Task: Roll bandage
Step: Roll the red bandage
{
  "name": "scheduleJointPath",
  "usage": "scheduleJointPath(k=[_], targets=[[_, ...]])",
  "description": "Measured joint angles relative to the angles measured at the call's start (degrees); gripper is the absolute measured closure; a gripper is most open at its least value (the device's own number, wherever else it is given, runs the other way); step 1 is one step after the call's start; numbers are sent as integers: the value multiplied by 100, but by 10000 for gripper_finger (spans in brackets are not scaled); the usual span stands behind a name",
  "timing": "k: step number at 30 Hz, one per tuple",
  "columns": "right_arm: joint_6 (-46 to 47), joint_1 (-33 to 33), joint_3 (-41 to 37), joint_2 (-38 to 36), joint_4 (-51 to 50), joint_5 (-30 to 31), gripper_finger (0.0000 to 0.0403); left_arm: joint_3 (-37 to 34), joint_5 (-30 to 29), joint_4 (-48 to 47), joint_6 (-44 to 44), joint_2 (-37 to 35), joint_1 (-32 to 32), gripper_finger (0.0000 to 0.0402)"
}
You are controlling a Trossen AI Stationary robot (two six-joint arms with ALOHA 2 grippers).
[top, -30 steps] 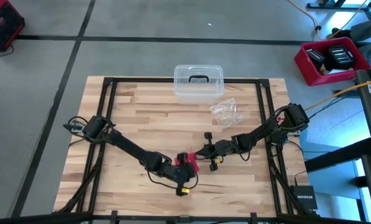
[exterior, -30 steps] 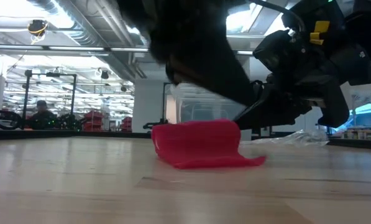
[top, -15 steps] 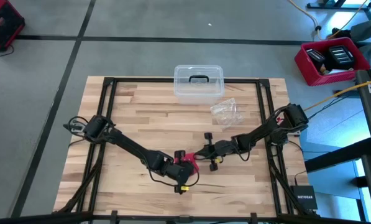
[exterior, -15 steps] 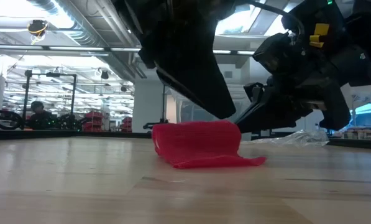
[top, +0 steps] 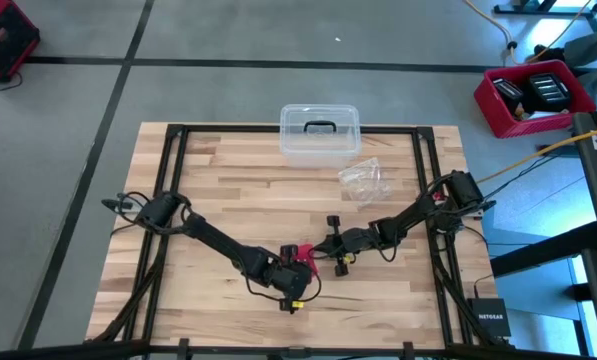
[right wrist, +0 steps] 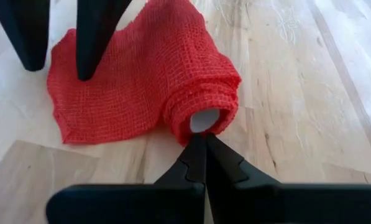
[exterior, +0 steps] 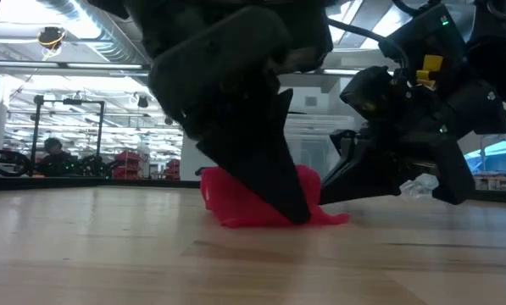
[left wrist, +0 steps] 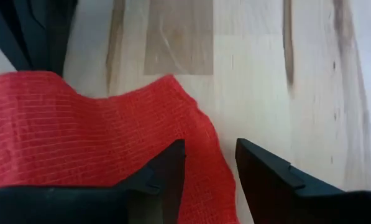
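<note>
We see the bandage (right wrist: 154, 74) lying partly rolled on the wooden surface (top: 228, 190), near its front middle. The left hand (left wrist: 210, 168) stands narrowly parted over its loose end. The right hand (right wrist: 205, 155), fingers together, meets the roll's end. The black box at the table's front right corner reads NETGEAR.

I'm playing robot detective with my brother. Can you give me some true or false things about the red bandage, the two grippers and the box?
1. The bandage is partly rolled, with a loose flap lying flat. True.
2. The left gripper is shut tight. False: its fingers stand apart over the flap.
3. The right gripper is shut, its tips at the roll's open end. True.
4. The clear box sits between the two grippers. False: it stands at the table's far edge.
5. The plastic wrapper covers the bandage. False: it lies apart, near the box.
</note>
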Motion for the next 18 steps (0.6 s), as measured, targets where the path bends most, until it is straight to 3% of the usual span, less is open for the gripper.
scheduleJointPath(k=[9,15,18], targets=[[0,0,0,0,30,1,396,9,-82,-227,-5,10,7,281],[0,-4,0,0,83,2,380,7,-99,-254,9,10,7,382],[19,0,-1,0,84,-37,380,4,-117,-241,-23,10,3,392]])
